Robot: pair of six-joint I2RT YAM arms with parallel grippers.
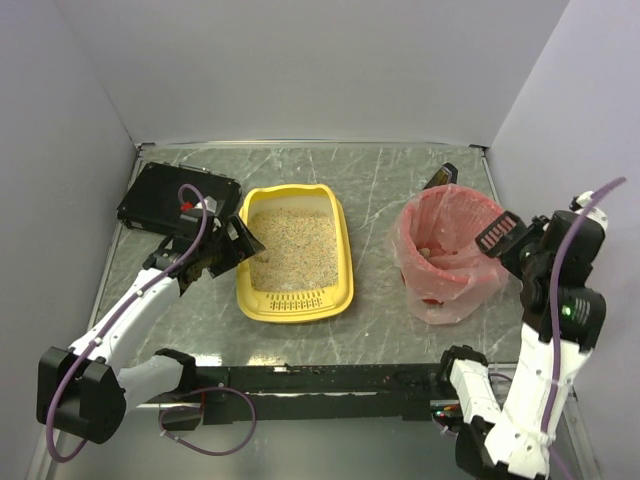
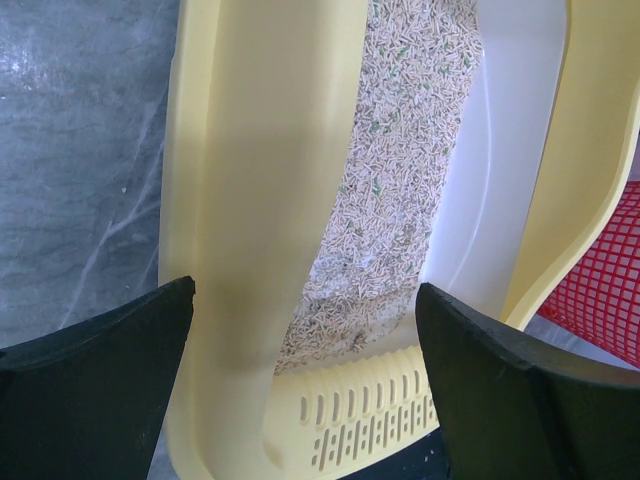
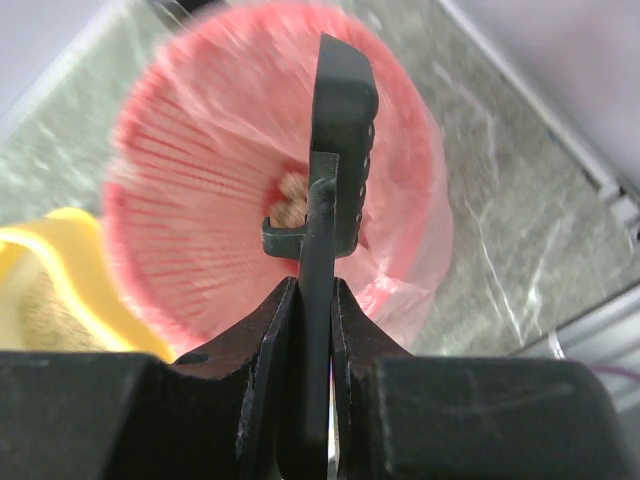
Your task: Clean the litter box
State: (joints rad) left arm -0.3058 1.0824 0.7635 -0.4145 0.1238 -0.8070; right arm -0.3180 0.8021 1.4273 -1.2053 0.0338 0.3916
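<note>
The yellow litter box (image 1: 297,304) lies mid-table with beige litter (image 1: 293,245) inside and its slotted rim toward the arms. My left gripper (image 1: 243,240) hovers at the box's left wall, open. In the left wrist view that gripper (image 2: 305,290) straddles the yellow wall (image 2: 250,200), one finger outside it and one over the litter (image 2: 400,150). My right gripper (image 1: 517,247) is shut on the handle of a black slotted scoop (image 1: 495,232). The right wrist view shows the scoop (image 3: 340,150) edge-on over the bin, clamped in the gripper (image 3: 315,290).
A pink-red bag-lined round bin (image 1: 450,250) stands right of the box, with brownish bits at its bottom (image 3: 292,210). A flat black rectangular box (image 1: 175,198) lies at the back left. A small dark object (image 1: 440,177) sits behind the bin. Walls close in three sides.
</note>
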